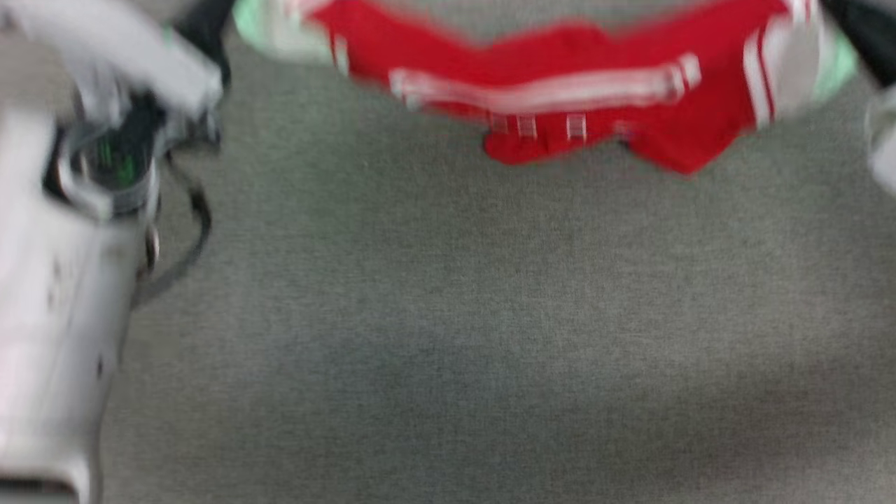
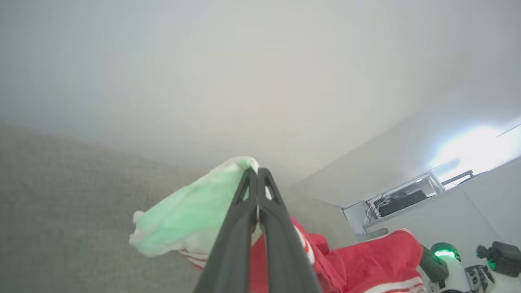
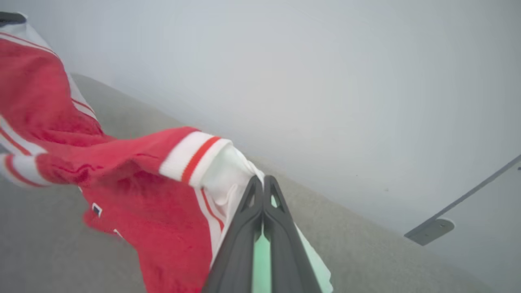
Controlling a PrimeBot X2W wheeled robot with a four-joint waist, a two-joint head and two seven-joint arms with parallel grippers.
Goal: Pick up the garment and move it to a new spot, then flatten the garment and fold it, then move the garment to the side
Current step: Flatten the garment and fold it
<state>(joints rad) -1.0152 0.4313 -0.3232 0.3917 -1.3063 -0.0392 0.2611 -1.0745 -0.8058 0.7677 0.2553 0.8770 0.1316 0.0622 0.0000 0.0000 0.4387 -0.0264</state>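
Observation:
The garment [image 1: 560, 77] is bright red with white panels and striped trim. It hangs stretched across the top of the blurred head view, above the grey cloth surface [image 1: 448, 315]. My left gripper [image 2: 257, 173] is shut on the garment's pale, green-lit white corner [image 2: 191, 211]. My right gripper [image 3: 262, 181] is shut on the garment's other white edge [image 3: 228, 171], beside a white-and-red striped cuff [image 3: 195, 156]. The red body [image 3: 122, 179] sags between the two grips.
My pale left arm [image 1: 63, 245] fills the left edge of the head view. A white wall [image 2: 244, 81] rises behind the grey surface. A shelf with dark gear [image 2: 401, 201] is at the right of the left wrist view.

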